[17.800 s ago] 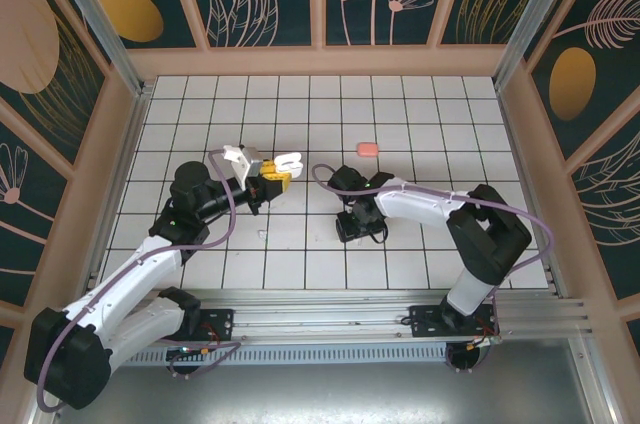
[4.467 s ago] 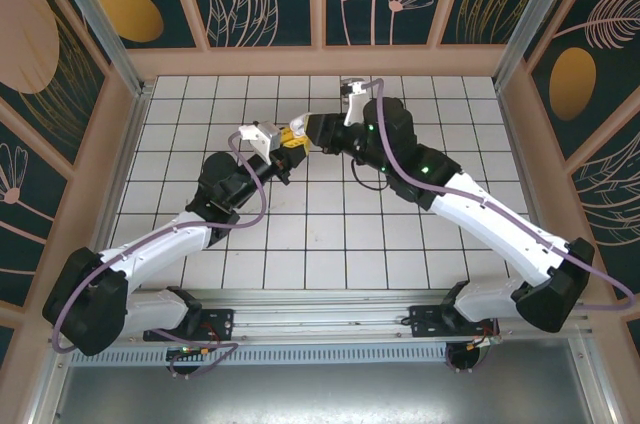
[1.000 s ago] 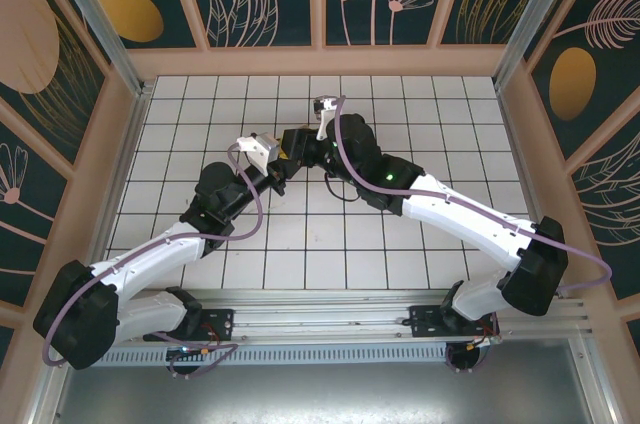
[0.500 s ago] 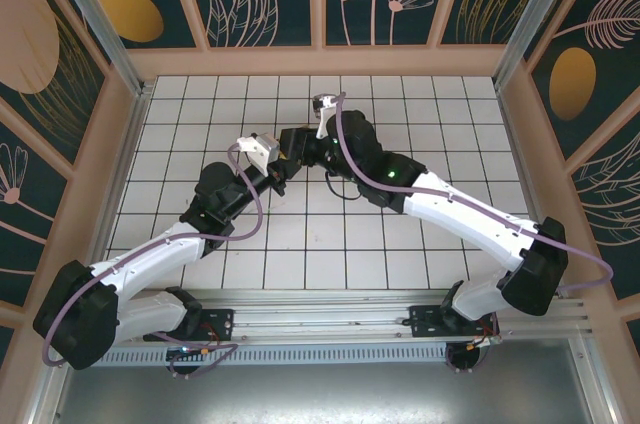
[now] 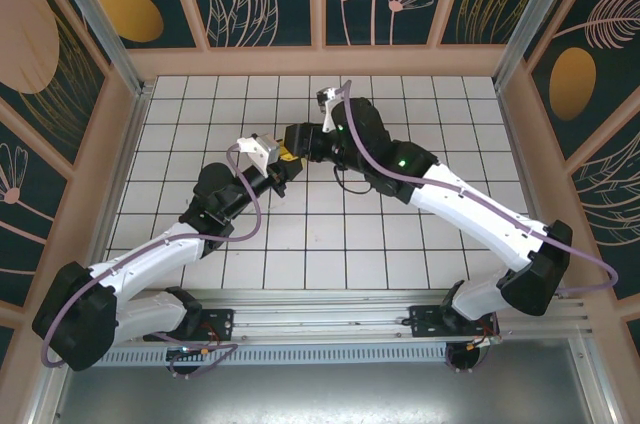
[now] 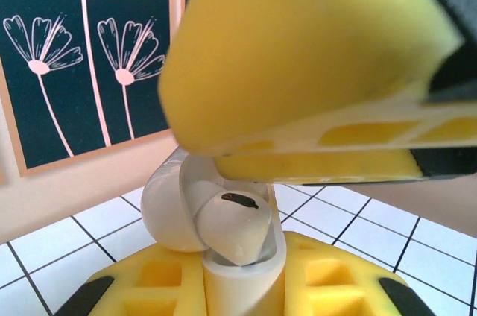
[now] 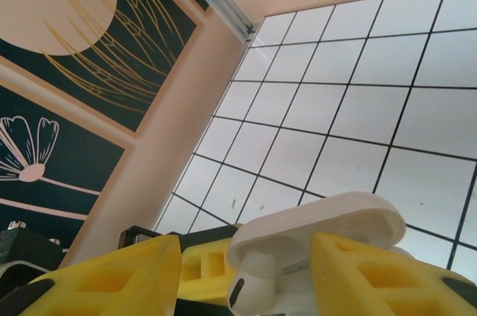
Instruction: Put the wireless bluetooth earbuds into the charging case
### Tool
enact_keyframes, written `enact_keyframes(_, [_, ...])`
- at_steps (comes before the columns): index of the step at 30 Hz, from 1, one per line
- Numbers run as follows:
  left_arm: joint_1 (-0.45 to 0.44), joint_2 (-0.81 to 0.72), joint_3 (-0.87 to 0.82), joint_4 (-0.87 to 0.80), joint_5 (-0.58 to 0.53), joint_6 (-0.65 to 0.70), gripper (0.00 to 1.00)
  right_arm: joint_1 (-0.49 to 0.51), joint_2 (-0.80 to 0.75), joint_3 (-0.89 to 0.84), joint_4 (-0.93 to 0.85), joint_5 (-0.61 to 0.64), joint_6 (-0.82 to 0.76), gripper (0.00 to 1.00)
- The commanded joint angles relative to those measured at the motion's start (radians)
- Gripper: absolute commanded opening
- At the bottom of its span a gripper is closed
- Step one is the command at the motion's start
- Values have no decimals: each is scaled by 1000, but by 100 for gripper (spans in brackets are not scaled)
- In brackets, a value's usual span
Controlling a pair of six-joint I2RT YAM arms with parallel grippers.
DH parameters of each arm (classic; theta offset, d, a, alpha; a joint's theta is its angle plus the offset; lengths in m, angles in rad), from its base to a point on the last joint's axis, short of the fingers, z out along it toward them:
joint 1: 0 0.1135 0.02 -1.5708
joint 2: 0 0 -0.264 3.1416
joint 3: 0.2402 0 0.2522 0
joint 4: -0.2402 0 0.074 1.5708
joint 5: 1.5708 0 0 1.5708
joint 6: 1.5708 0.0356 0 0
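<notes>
Crowding charging case (image 7: 320, 228): right gripper (image 5: 297, 142)

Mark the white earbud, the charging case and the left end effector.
white earbud (image 6: 235, 226), left wrist view: rounded body
charging case (image 7: 320, 220), right wrist view: oval white shell
left end effector (image 5: 288, 157), top view: between fingertips

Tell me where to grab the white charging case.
Probably the charging case by its lower body, coming in beneath the lid, as the left gripper holds it: the lid stands open and an earbud sits in the mouth, so leave the top clear.
</notes>
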Motion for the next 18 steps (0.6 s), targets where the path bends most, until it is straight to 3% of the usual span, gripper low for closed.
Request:
enact_keyframes(1, [-5, -15, 29, 47, 41, -18, 0, -30, -27, 63, -104, -56, -39, 49])
enact_keyframes(9, [-5, -3, 69, -70, 96, 10, 0, -77, -30, 202, -286, -95, -154, 47])
enact_keyframes(18, [-5, 27, 125, -181, 82, 52, 0, -82, 5, 249, -366, -137, -152, 37])
